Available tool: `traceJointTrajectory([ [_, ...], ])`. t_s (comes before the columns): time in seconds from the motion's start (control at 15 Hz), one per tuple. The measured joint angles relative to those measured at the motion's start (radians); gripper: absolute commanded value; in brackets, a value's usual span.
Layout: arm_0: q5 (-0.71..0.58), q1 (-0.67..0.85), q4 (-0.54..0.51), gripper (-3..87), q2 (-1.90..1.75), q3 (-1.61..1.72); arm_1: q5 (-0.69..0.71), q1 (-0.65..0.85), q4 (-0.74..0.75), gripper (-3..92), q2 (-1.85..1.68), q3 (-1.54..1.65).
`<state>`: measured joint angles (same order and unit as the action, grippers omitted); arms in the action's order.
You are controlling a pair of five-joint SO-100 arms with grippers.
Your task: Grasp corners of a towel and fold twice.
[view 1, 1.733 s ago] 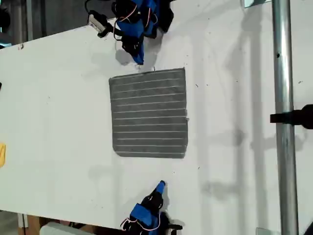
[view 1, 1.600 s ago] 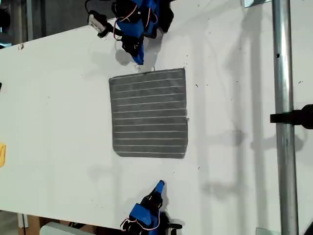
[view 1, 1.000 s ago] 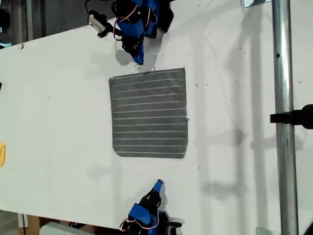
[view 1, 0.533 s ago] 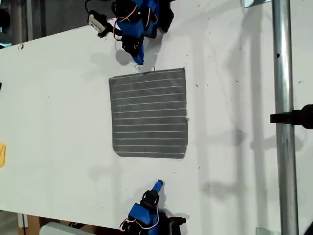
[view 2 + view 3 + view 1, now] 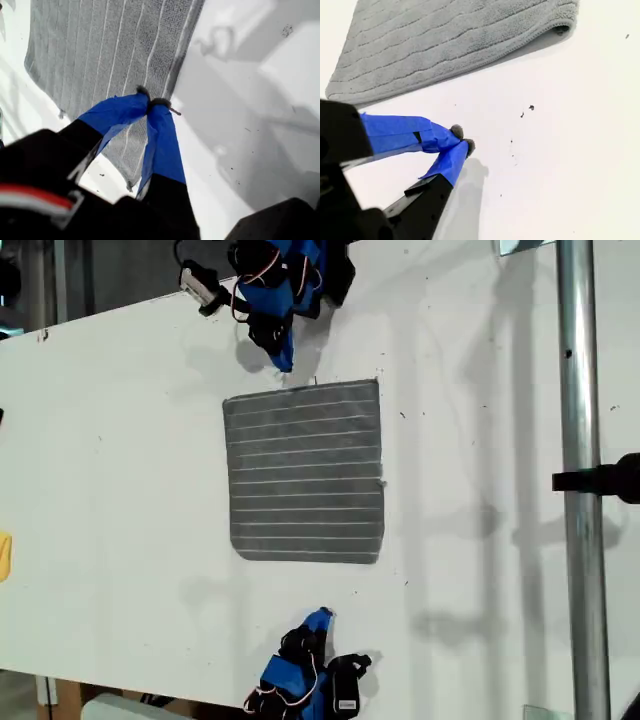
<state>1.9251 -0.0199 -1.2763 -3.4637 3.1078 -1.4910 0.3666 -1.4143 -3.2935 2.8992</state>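
Note:
The towel (image 5: 305,472) lies flat in the middle of the white table (image 5: 110,470), dark grey with thin pale stripes, all of its corners showing in the exterior view. My first gripper (image 5: 284,364) is shut, its blue fingertips together just off the towel's edge nearest the exterior view's top. In the first wrist view this gripper (image 5: 154,102) hovers over the towel (image 5: 100,50) at its border. My second gripper (image 5: 320,616) is shut, above bare table a short way from the towel's opposite edge. The second wrist view shows that gripper (image 5: 462,139) apart from the towel (image 5: 445,40).
A metal pole (image 5: 575,440) with a black clamp (image 5: 605,480) crosses the exterior view's right. A yellow object (image 5: 4,555) sits at that view's left edge. The table's edge runs along the exterior view's upper left.
The second arm has shifted slightly toward the exterior view's left and turned at the wrist, so a black part now shows beside it. The towel and first arm have not moved.

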Motion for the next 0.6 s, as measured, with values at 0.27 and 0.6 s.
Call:
traceJointTrajectory([
  [0.27,-0.063,0.020,0.008,-2.9,0.021,-0.078,0.058,-0.164,0.101,-0.3,0.003,-0.044],
  [0.6,-0.193,0.021,0.121,-2.9,0.775,-0.566,0.160,-0.347,0.095,-0.3,0.388,-0.431],
])
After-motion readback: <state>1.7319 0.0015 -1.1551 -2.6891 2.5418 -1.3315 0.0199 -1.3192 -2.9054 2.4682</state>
